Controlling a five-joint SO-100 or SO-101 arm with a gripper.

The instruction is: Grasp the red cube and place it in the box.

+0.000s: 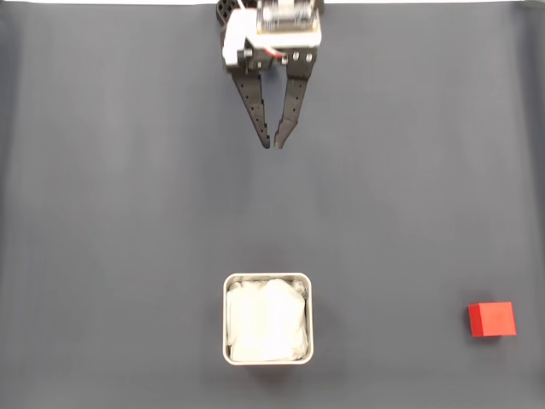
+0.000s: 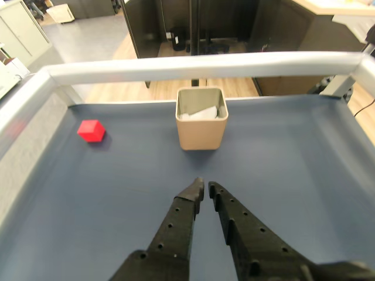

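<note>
The red cube [image 1: 491, 319] lies on the dark mat at the lower right of the fixed view; in the wrist view the cube [image 2: 91, 130] sits at the far left. The box [image 1: 267, 318], a square beige plastic tub lined with white paper, stands at the bottom centre of the fixed view and straight ahead of the fingers in the wrist view [image 2: 201, 125]. My gripper [image 1: 272, 142] hangs at the top centre, far from both, with black fingertips almost touching and nothing between them. In the wrist view the gripper [image 2: 205, 188] points toward the box.
A dark grey mat [image 1: 128, 213] covers the table. In the wrist view a raised silvery rail [image 2: 199, 65] runs along the far edge and down the left side; beyond it are a wooden floor and dark furniture.
</note>
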